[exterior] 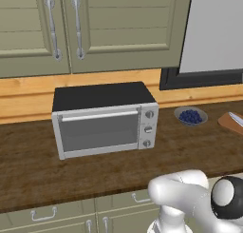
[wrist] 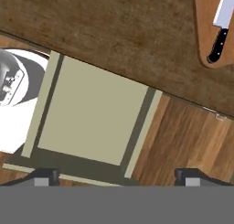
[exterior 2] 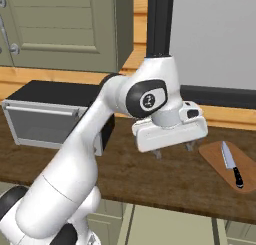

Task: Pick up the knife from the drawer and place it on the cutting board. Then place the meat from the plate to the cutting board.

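The knife (exterior 2: 231, 164) lies on the cutting board (exterior 2: 216, 154) at the right of the counter, silver blade away from the counter's front edge and black handle toward it. Both appear again in the hand view, the knife (wrist: 220, 27) on the cutting board (wrist: 203, 35) at the top right. The left base view catches a corner of the cutting board (exterior: 228, 124) with the knife's blade (exterior: 236, 118). My gripper (exterior 2: 173, 150) hangs open and empty above the counter's front edge, left of the board. In the hand view the gripper (wrist: 119, 177) looks down into the open drawer (wrist: 91, 113), which is bare inside. The meat and plate are out of view.
A silver toaster oven (exterior: 104, 119) with a black top stands on the wooden counter (exterior: 28, 165). A small grey bowl of blue berries (exterior: 190, 116) sits to its right, near the board. Wall cabinets (exterior: 61, 27) hang above.
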